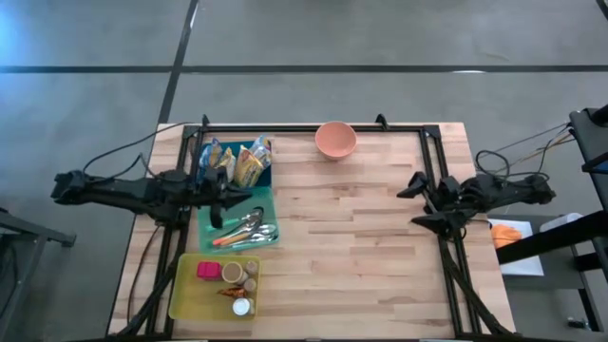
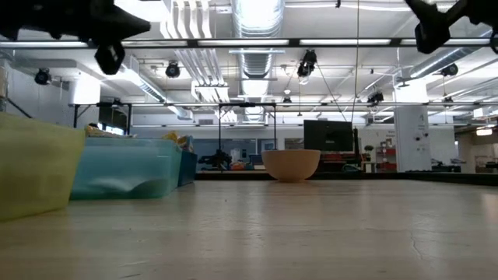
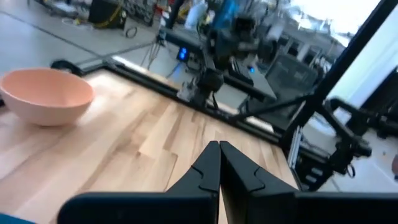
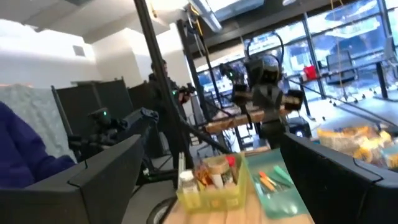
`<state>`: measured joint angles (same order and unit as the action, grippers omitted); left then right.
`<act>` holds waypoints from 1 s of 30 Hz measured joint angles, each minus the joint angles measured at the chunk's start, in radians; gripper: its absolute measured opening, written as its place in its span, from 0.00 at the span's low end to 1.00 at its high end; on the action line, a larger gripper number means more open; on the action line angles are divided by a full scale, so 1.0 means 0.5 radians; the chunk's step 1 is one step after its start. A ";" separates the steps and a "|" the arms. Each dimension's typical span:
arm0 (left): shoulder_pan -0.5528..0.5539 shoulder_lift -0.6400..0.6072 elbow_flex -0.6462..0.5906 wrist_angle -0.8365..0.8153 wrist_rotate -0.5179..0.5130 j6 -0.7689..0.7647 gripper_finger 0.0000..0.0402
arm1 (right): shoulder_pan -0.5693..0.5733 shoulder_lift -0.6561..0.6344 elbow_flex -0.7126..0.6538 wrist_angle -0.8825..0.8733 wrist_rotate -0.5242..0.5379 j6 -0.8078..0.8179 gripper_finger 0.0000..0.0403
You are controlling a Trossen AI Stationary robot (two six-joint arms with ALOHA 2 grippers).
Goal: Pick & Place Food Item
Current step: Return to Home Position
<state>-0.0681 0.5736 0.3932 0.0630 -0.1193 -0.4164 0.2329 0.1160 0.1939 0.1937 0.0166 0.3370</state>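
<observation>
Table (image 1: 380, 247), spoons (image 1: 245, 228) in light green bin (image 1: 269, 204)

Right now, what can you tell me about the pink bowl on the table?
The bowl is round, peachy pink and smooth, maybe plastic, with a plain rim and no pattern. It stands upright, open side up, and looks empty from above. It sits on the pale wooden table, close to the far edge and about midway along it. Only the table touches it; nothing else rests against it.

No text or label can be read.
</observation>
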 joint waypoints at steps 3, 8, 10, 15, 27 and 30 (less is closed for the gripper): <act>0.002 -0.222 -0.103 -0.039 -0.019 0.000 0.01 | -0.001 0.006 -0.052 0.033 0.004 -0.001 0.92; 0.001 -0.535 -0.310 -0.130 -0.046 -0.033 0.01 | 0.000 -0.013 -0.080 0.075 -0.032 -0.049 0.92; 0.001 -0.622 -0.397 -0.073 -0.045 -0.046 0.01 | 0.000 -0.017 -0.096 0.060 -0.057 -0.050 0.92; 0.000 -0.782 -0.507 -0.093 -0.030 -0.033 0.01 | 0.000 -0.081 -0.157 0.068 -0.112 -0.069 0.92; 0.000 -0.856 -0.706 -0.114 0.034 0.145 0.01 | 0.000 -0.195 -0.371 0.237 -0.312 -0.266 0.92; 0.000 -0.856 -0.757 -0.092 0.039 0.137 0.01 | 0.000 -0.184 -0.371 0.229 -0.358 -0.303 0.92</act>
<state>-0.0681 0.1455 0.0146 0.0168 -0.0999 -0.3478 0.2329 0.0238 0.0086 0.3082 -0.1624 0.1856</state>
